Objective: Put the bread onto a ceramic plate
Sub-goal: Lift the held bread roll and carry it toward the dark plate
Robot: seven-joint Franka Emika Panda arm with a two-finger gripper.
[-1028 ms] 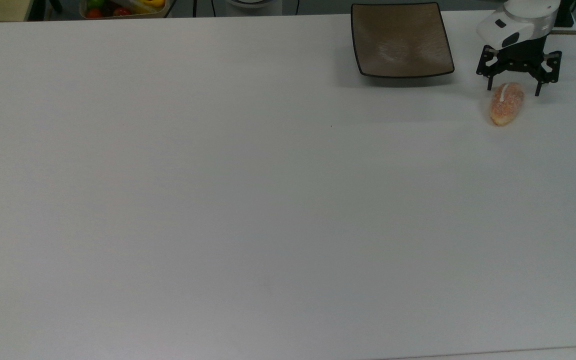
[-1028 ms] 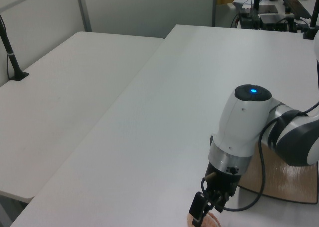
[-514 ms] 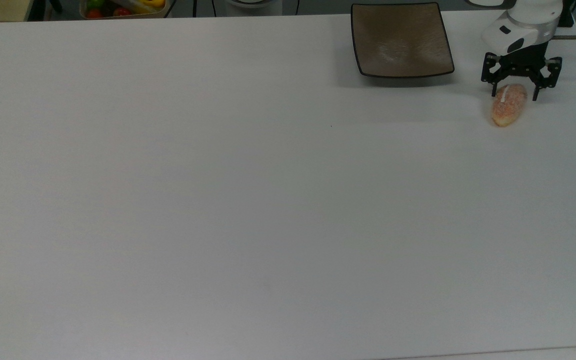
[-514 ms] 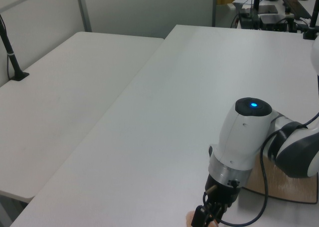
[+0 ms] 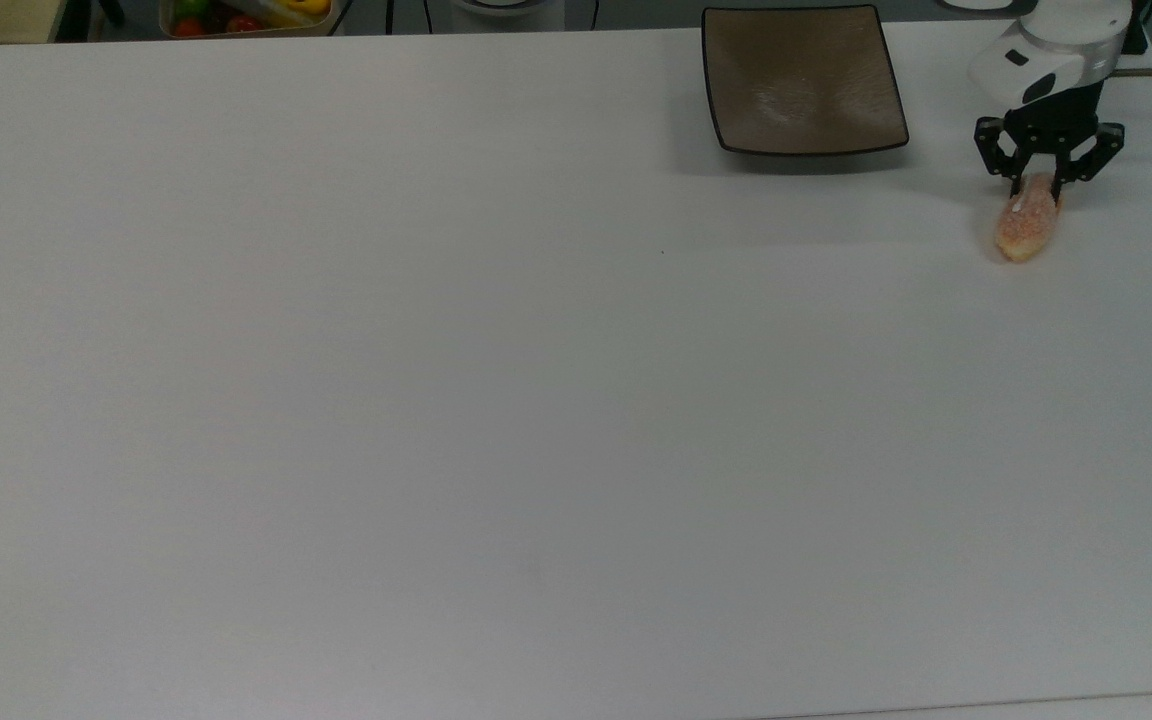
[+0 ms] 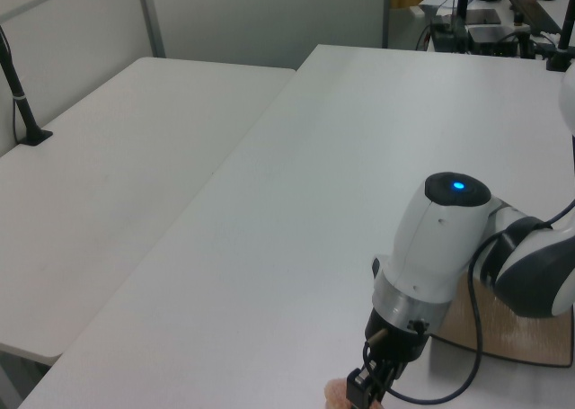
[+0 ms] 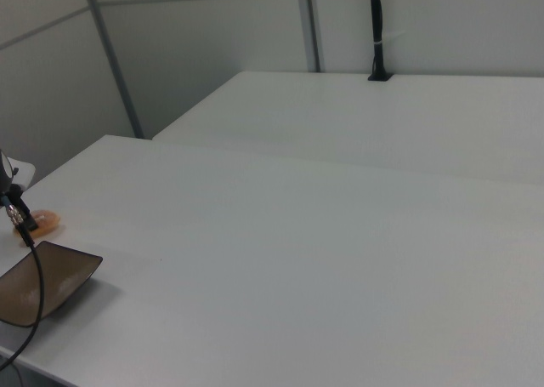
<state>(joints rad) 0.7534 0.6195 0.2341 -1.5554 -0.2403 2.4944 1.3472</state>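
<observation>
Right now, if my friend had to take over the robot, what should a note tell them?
Gripper: shut on the bread, pinching the end with the white stripe; the rest of the bun sticks out toward the top view's bottom.
Bread: low at the white table, near the top view's right edge; whether it is lifted cannot be told.
Ceramic plate: empty, at the table's far edge, to the top view's left of the gripper.
Done: the grasp.
Left: lift the bread, carry it over the plate, set it down and let go.
</observation>
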